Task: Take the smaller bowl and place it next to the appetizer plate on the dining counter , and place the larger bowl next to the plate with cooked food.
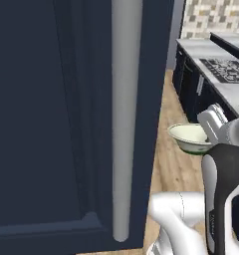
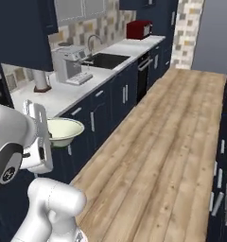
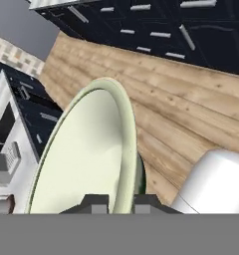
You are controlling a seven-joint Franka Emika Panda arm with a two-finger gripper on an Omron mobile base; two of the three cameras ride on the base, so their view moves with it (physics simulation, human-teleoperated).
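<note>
The claw (image 3: 120, 203) is clamped on the rim of the smaller bowl (image 3: 86, 154), which hangs in the air above the wooden floor (image 2: 162, 142), at about three o'clock in the left base view. I judge the carrying step is in hand. Next, the base should drive to the dining table (image 1: 226, 74) and find the appetizer plate.

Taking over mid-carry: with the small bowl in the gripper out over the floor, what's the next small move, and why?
Probably keep the grip and carry on toward the dining counter. The gripper is shut on the rim of the smaller bowl, which hangs level above the wooden floor, resting on nothing, with neither plate in sight yet.
</note>
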